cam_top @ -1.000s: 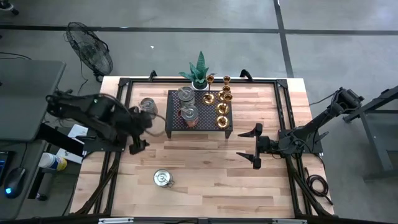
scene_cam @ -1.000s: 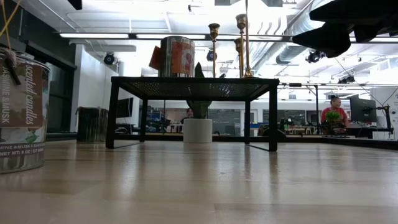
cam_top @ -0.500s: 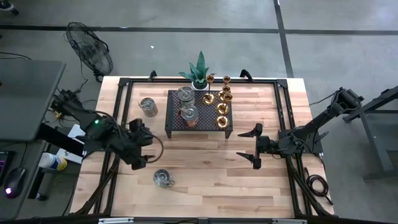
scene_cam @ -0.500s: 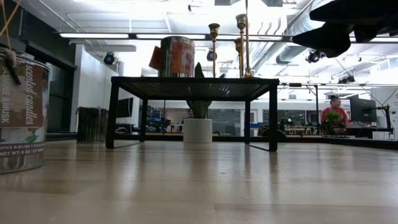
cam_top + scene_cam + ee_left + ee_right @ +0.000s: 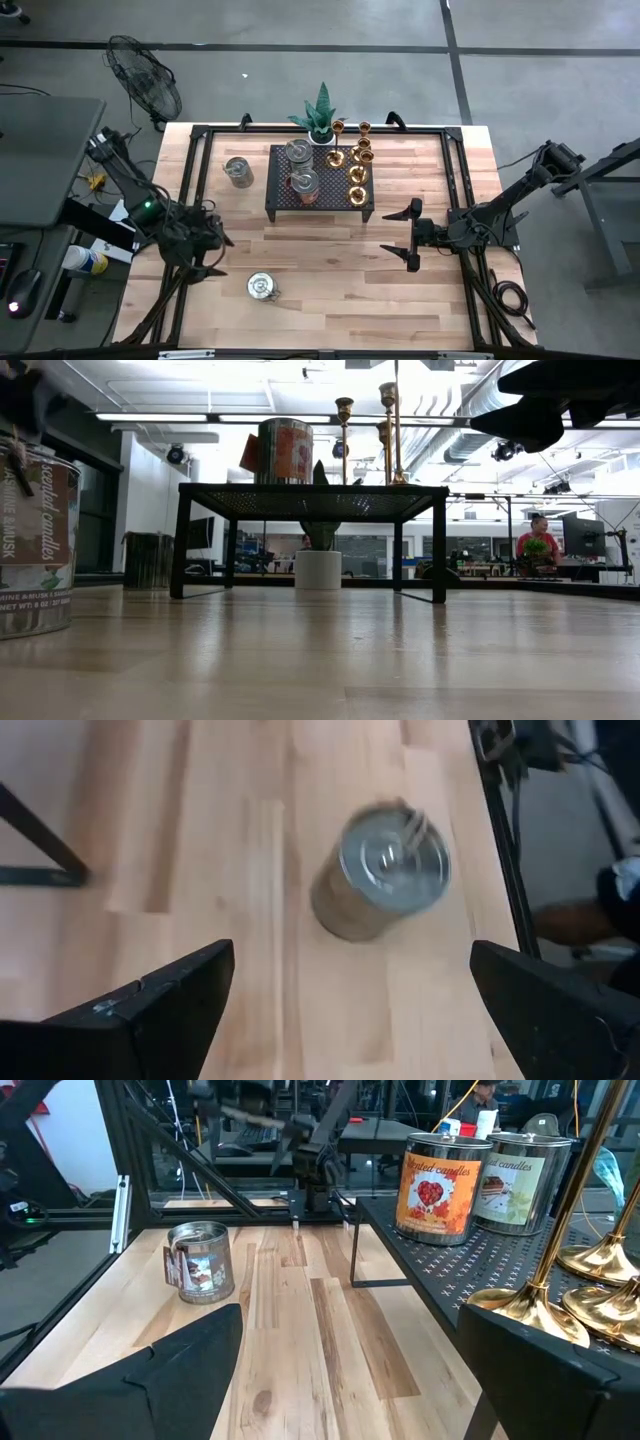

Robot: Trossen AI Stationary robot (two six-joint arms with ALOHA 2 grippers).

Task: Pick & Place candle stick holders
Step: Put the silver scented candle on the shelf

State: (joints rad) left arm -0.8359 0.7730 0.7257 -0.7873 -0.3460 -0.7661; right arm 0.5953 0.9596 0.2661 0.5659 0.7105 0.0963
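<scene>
Right now your left gripper [image 5: 205, 255] hangs over the near-left part of the table [image 5: 330, 300], its fingers [image 5: 150, 1010] spread wide and holding nothing. Through its wrist camera you look down on a silvery tin [image 5: 382, 872] standing on the wood just ahead of the open fingers, clear of both; from above, that tin [image 5: 262, 288] sits a little to the right of the gripper and nearer the table's front edge. A second tin [image 5: 238, 171] stands well beyond the gripper, just left of the black rack [image 5: 320, 205].

Your right gripper [image 5: 412, 236] waits over the right half of the table, jaws wide apart and empty, pointing toward the rack's right end. From its wrist camera the rack's perforated top [image 5: 440, 1270] lies close ahead; two labelled tins [image 5: 440, 1188] stand on it farther off, and the round bases of the brass candle stick holders [image 5: 530, 1308] sit nearest the fingers.

From above, the brass candle stick holders [image 5: 357, 160] cluster on the rack's right side, beyond and left of the right gripper, with the tops of one or two showing past the rack's far edge next to the green plant [image 5: 320, 112]. Two silvery tins [image 5: 302, 168] occupy the rack's left side. In the low view the holders' slim stems [image 5: 388, 430] rise above the rack top.
</scene>
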